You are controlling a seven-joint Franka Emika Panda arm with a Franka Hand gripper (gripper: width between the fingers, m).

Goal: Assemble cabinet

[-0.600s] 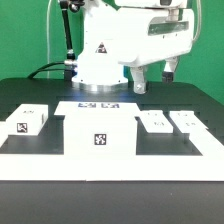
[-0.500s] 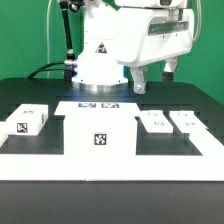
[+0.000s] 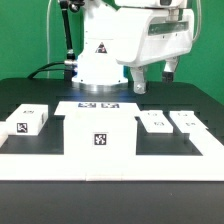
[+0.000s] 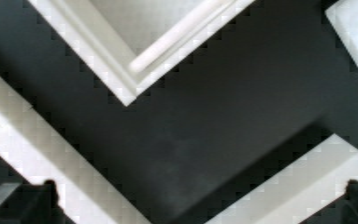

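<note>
You see the cabinet (image 3: 82,138) standing on the black table (image 3: 30,92), at the near middle of the scene. It is upright, and one small square tag is on the face turned to the camera. Nothing touches it from above.

The white arm (image 3: 105,50) is behind it, on the far side of the table. The fingers (image 3: 137,84) hang to the exterior view's right of the arm's body, high above the table and well apart from the cabinet. They stand apart from each other and there is nothing between them.

Just behind the cabinet lies the marker board (image 3: 98,104), flat on the table between the cabinet and the base of the arm. At the exterior view's left rests one small tagged block (image 3: 28,122). At the exterior view's right, two small tagged pieces (image 3: 155,122) lie side by side, near each other but not touching the cabinet. A low white border strip (image 3: 180,153) runs along the near edge of the table, in front of all these parts.

The wrist view gives you mostly the dark table surface, with a white angled edge (image 4: 131,60) and a broad white band (image 4: 43,140) crossing it diagonally (which parts these are, I cannot tell from this close view). The cabinet cannot be recognised there.
</note>
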